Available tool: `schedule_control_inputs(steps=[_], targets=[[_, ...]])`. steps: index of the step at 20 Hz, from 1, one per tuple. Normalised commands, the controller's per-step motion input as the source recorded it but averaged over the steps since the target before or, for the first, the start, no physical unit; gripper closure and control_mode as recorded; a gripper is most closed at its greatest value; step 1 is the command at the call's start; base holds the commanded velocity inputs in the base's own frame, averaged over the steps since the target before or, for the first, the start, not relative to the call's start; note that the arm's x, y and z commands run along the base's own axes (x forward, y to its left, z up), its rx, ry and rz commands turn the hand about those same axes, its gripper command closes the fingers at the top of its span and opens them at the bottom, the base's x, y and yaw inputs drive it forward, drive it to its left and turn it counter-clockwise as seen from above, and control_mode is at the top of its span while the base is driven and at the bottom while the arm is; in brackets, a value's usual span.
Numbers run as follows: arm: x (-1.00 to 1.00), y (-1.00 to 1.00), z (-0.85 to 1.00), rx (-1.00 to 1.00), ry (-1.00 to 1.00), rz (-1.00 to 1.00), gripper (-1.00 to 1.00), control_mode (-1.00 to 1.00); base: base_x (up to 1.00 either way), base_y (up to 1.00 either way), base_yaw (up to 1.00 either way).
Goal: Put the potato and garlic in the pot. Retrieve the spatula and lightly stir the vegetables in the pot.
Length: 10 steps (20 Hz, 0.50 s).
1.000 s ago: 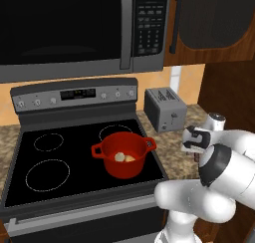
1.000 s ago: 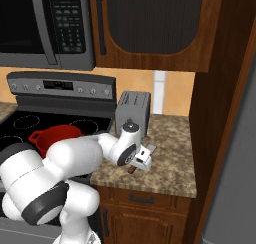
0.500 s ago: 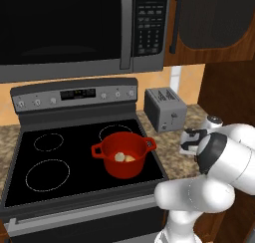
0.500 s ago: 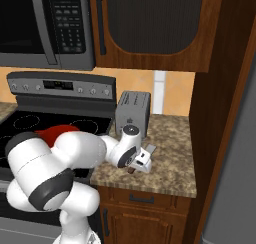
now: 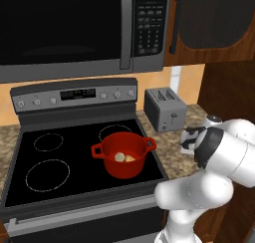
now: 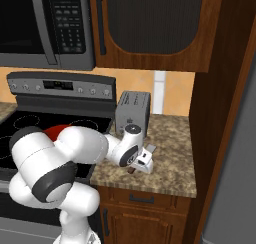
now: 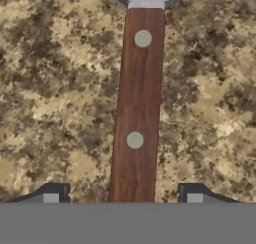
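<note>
Reaching low right of the toaster [image 6: 132, 110], the fingers [image 7: 50, 194] point down at the worktop [image 6: 170, 158], apart, straddling the spatula [image 7: 137, 118] handle.

Premises: a domestic kitchen. To the claw's [image 6: 134, 169] left sits a black glass-top electric stove [image 5: 74, 162] with ring-marked burners and a grey control panel. A black and steel microwave [image 5: 79, 28] is mounted above the stove. A silver two-slot toaster [image 6: 132, 111] stands just beyond the claw on the speckled brown granite counter [image 6: 172, 158]. Dark wooden cabinets [image 6: 150, 23] hang overhead.
</note>
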Motion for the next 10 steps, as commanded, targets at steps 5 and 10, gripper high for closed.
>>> schedule_control_inputs(steps=[5,10], targets=[[0.01,0.0,-0.13,0.0,0.02,0.0,1.0,-1.0,0.0,0.0,0.0],[0.0,0.0,0.0,0.0,0.01,0.0,1.0,-1.0,0.0,0.0,0.0]])
